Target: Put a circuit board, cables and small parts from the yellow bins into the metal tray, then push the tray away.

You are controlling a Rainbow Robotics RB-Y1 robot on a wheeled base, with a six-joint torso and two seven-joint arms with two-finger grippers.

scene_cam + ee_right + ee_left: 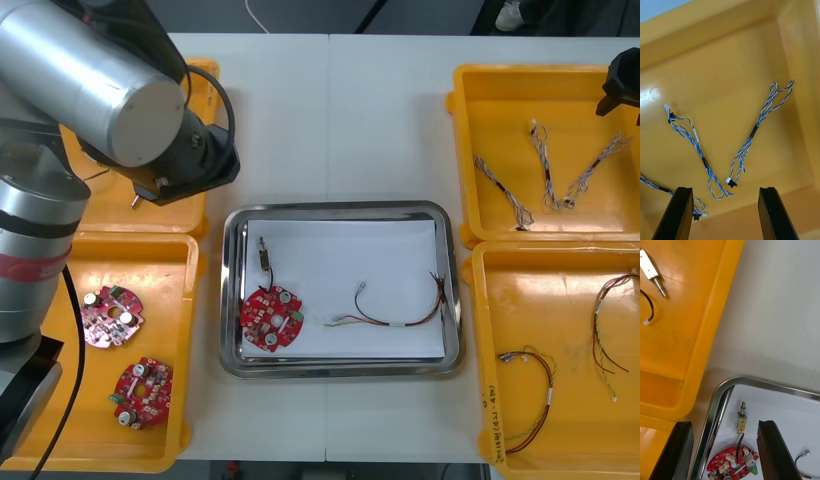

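The metal tray [340,208] holds a red circuit board [271,318], small metal part [264,253] and cable [398,323].

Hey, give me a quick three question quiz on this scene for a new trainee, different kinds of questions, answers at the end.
1. True or false: the circuit board in the metal tray lies toward the tray's left side.
2. How many twisted blue and white cables lie in the far right yellow bin?
3. The right gripper over that bin is: A open, B shut on a cable, C shut on nothing.
Key: 1 true; 2 three; 3 A.
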